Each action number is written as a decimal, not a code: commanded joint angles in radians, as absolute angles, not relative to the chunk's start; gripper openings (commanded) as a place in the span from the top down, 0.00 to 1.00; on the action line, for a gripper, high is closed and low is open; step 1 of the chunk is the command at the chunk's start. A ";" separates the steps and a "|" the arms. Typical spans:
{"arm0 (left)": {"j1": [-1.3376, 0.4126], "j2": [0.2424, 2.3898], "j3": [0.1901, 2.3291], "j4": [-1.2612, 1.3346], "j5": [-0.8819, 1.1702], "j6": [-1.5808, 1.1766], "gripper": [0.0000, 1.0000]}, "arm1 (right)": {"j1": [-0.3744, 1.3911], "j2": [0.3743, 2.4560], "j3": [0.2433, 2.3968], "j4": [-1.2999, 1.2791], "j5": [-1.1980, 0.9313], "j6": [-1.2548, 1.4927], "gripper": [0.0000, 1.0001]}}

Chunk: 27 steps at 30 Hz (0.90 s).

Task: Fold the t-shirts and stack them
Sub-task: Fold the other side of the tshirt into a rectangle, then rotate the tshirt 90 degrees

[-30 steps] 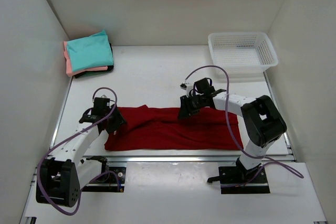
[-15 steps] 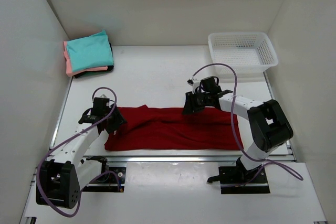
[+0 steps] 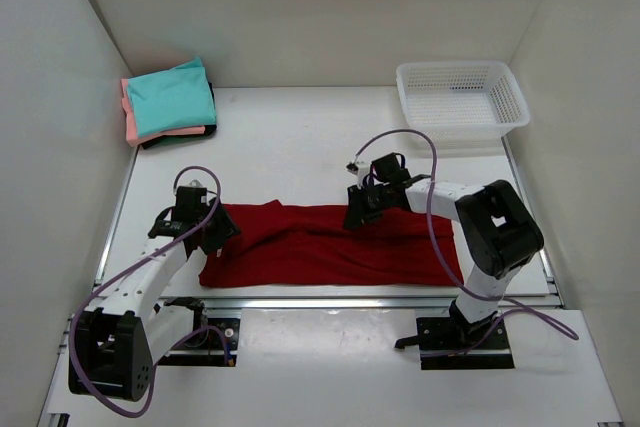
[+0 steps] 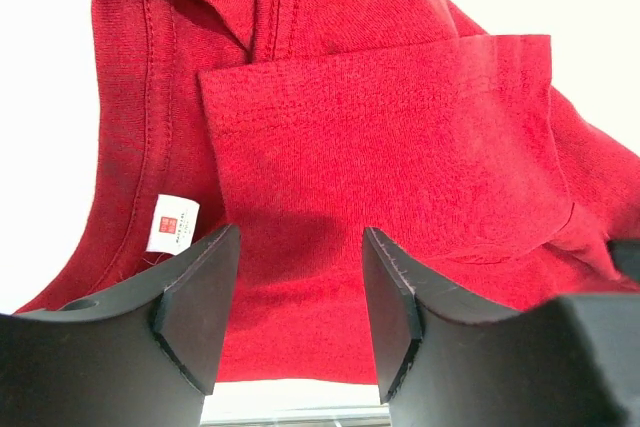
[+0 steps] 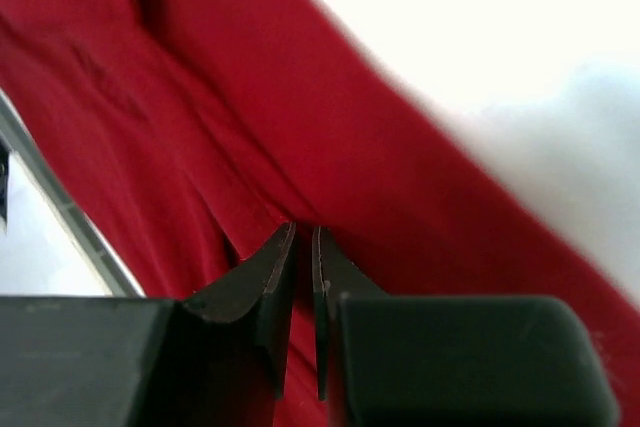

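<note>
The stack (image 3: pixel 170 102) in the far left corner holds teal, pink and dark shirts, folded; this part is done. The left gripper (image 3: pixel 205 231) has its fingers (image 4: pixel 195 307) open over the left end of the red shirt (image 3: pixel 310 245), beside the label (image 4: pixel 172 224). The red shirt lies near the front edge as a long band, judged partly folded and not yet stacked. The right gripper (image 3: pixel 358 215) has its fingers (image 5: pixel 268 277) almost closed at the far hem; a pinch of cloth cannot be confirmed.

Not much here besides the laundry: a white plastic mesh basket (image 3: pixel 460 127) sits upright in the far right corner of the white table (image 3: pixel 290 142), right up by the back wall (image 3: pixel 320 7) and close to the right wall (image 3: pixel 590 97). Another plain white wall (image 3: pixel 50 147) closes off the left side, and a metal rail (image 3: pixel 330 301) runs along the table's near edge.
</note>
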State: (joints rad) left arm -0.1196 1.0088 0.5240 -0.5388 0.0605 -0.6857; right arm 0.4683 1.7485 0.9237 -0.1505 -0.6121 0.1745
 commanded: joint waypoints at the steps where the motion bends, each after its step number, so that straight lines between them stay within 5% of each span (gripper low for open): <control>1: -0.120 0.989 0.518 -0.532 0.066 -0.690 0.37 | 0.494 1.674 0.887 -0.150 -0.641 0.155 0.90; 18: -0.182 1.087 0.564 -0.532 0.106 -0.672 0.37 | 0.522 1.603 0.830 -0.343 -0.635 0.121 0.90; 27: -0.275 1.221 0.609 -0.497 0.046 -0.744 0.38 | 0.370 1.382 0.888 -0.373 -0.336 0.127 0.79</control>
State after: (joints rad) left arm -0.2562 1.2144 0.5659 -0.5358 0.0681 -0.7082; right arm 0.4366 1.4128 0.8600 -0.3672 -0.4751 0.1440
